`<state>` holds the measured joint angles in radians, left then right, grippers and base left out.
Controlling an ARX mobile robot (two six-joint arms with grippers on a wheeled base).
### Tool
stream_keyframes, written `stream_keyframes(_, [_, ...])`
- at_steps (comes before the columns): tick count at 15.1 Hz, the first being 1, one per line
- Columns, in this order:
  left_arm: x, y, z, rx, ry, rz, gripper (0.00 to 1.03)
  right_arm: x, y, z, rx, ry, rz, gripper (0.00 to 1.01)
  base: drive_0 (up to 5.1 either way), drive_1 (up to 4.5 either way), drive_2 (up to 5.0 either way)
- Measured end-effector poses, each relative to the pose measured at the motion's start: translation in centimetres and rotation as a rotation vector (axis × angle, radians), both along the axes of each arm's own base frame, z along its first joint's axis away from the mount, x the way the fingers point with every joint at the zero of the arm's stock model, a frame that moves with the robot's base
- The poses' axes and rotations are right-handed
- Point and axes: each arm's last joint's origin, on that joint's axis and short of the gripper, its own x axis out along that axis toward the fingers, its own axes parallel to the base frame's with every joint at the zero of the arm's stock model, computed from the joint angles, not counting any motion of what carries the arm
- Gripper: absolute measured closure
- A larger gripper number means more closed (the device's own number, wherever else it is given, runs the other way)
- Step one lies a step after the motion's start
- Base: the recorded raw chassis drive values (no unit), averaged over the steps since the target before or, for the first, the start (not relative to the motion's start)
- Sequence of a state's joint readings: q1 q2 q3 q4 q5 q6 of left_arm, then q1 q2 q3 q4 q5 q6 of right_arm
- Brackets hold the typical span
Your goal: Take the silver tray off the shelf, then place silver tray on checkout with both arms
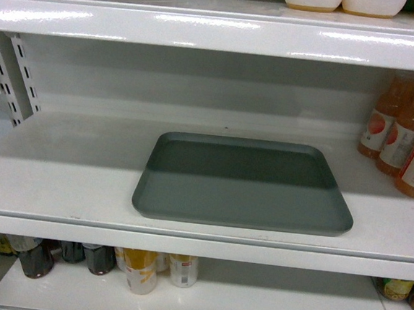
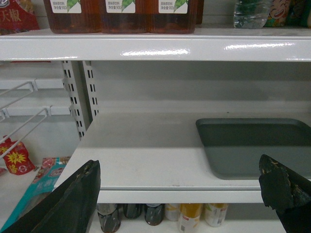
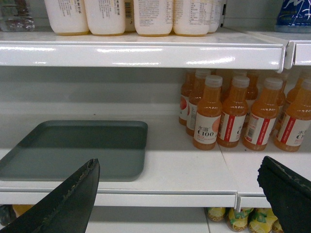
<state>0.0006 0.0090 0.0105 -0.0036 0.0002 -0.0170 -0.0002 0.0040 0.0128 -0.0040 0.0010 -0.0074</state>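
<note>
The grey-green tray (image 1: 244, 184) lies flat on the shelf (image 1: 67, 179) — its long axis runs along the front edge. The left pincer (image 2: 180, 187) and right pincer (image 3: 184, 187) both stand wide open, holding nothing, short of the shelf.

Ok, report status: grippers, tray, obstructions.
Left gripper open, right gripper open, both empty. Grey-green tray flat on shelf, untouched. Orange juice bottles right of tray, apart.

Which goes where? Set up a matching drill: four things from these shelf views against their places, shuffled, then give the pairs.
Things:
1. grey tray
2. orange juice bottles
3. brown tea bottles
4. cans

Places:
A. shelf below the tray
B. middle shelf, right end
C. top shelf, left side
D. middle shelf, centre, lying flat

Pairs: 1-D, 2-B, 3-C, 4-A
</note>
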Motion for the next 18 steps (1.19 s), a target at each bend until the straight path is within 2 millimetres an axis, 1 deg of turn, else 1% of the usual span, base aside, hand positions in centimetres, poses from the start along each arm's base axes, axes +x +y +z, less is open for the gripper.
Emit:
stream_keyframes(6, [0.0, 0.0, 0.0, 0.0, 0.0, 0.0, 0.05, 0.0, 0.0, 0.0, 0.0, 0.0, 0.0, 0.03, 0.0, 0.0, 0.0])
stream_keyframes(7, [0.0, 0.0, -0.2, -0.005, 0.043, 0.018, 0.05, 0.0, 0.0, -0.2, -0.002, 0.036, 0.018, 0.03, 0.0, 0.0, 0.0])
stream_keyframes(8, [0.1, -0.2, -0.2, -0.016, 0.23, 0.111, 0.05, 0.1, -0.1, -0.3, -0.016, 0.198, 0.109, 0.03, 0.0, 0.0, 0.0])
stream_keyframes(9, [1.6, -0.4, 0.6, -0.014, 0.374, 0.2, 0.05, 1.3, 0.2, -0.2, 0.002, 0.347, 0.234, 0.03, 0.0, 0.0, 0.0])
stream_keyframes(10, [3.3, -0.2, 1.0, -0.03, 0.411, 0.23, 0.05, 2.3, 0.7, -0.2, 0.006, 0.388, 0.321, 0.03, 0.0, 0.0, 0.0])
stream_keyframes(11, [5.2, -0.4, 0.6, -0.038, 0.462, 0.192, 0.05, 3.5, 1.0, -0.4, 0.008, 0.432, 0.35, 0.03, 0.0, 0.0, 0.0])
stream_keyframes(12, [8.0, -1.0, -0.2, -0.05, 0.528, 0.105, 0.05, 5.3, 1.3, -1.2, 0.005, 0.497, 0.349, 0.03, 0.0, 0.0, 0.0])
stream_keyframes(13, [10.3, -1.2, -0.8, -0.054, 0.569, 0.076, 0.05, 6.8, 1.5, -1.8, 0.0, 0.533, 0.338, 0.03, 0.0, 0.0, 0.0])
stream_keyframes(15, [14.5, -1.6, -2.1, -0.068, 0.633, 0.036, 0.05, 10.1, 2.0, -2.4, 0.0, 0.561, 0.33, 0.03, 0.0, 0.0, 0.0])
stream_keyframes(16, [16.8, -1.8, -3.2, -0.088, 0.679, 0.024, 0.05, 12.1, 2.4, -2.8, 0.003, 0.569, 0.33, 0.03, 0.0, 0.0, 0.0])
stream_keyframes(18, [19.8, -2.9, -5.2, -0.072, 0.75, 0.016, 0.05, 15.1, 2.8, -4.1, 0.012, 0.602, 0.304, 0.03, 0.0, 0.0, 0.0])
